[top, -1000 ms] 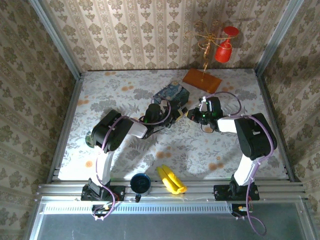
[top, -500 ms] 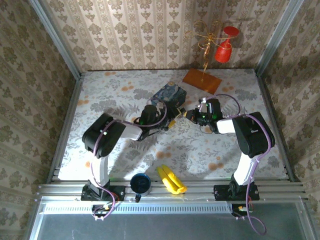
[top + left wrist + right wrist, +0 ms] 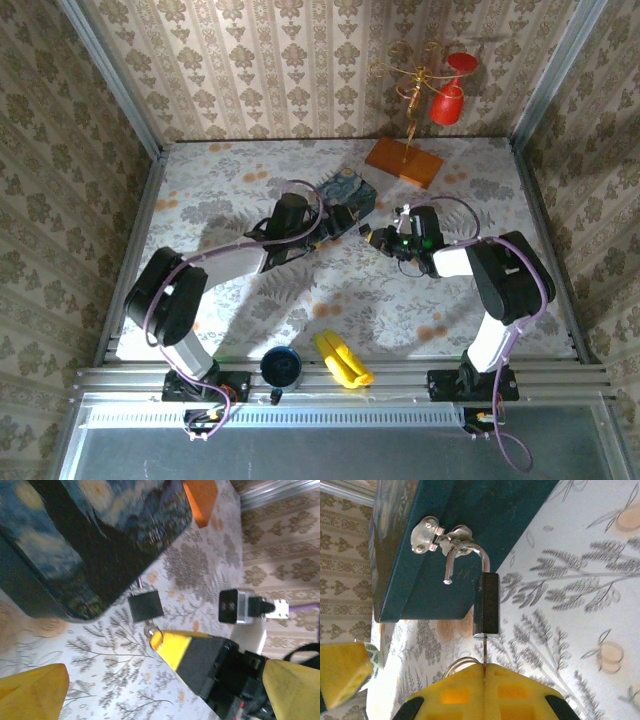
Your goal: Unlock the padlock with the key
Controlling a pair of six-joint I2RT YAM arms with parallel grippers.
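**Near edge.** A dark blue cup (image 3: 282,367) is standing beside a pair of yellow bananas (image 3: 343,360), which are lying on the floral tablecloth (image 3: 250,300) between the two arm bases.

**Mid-table, right gripper** (image 3: 484,672). It is reaching leftward with its yellow fingers pressing together on the key (image 3: 484,652). The blade is running straight from the fingertips into the underside of the padlock (image 3: 487,607). A wire key ring (image 3: 454,666) is curling out just beside the fingers.

**Padlock.** Small and dark-bodied, it is hanging from a silver hasp (image 3: 432,534) on the side wall of the blue painting-printed box (image 3: 350,183). One leg of its shackle (image 3: 465,547) is sitting in the body, and the other end is hanging free, clear of it.

**Left gripper** (image 3: 340,218). It is sitting just beside the same box on the left, with its jaws spread wide and gripping nothing. In the left wrist view, the padlock and the right gripper are lying between its two yellow fingers (image 3: 32,690).

**Far side.** An orange base (image 3: 403,160) is carrying a gold wire rack (image 3: 412,75), which is bearing one red goblet (image 3: 447,102) near the back wall.
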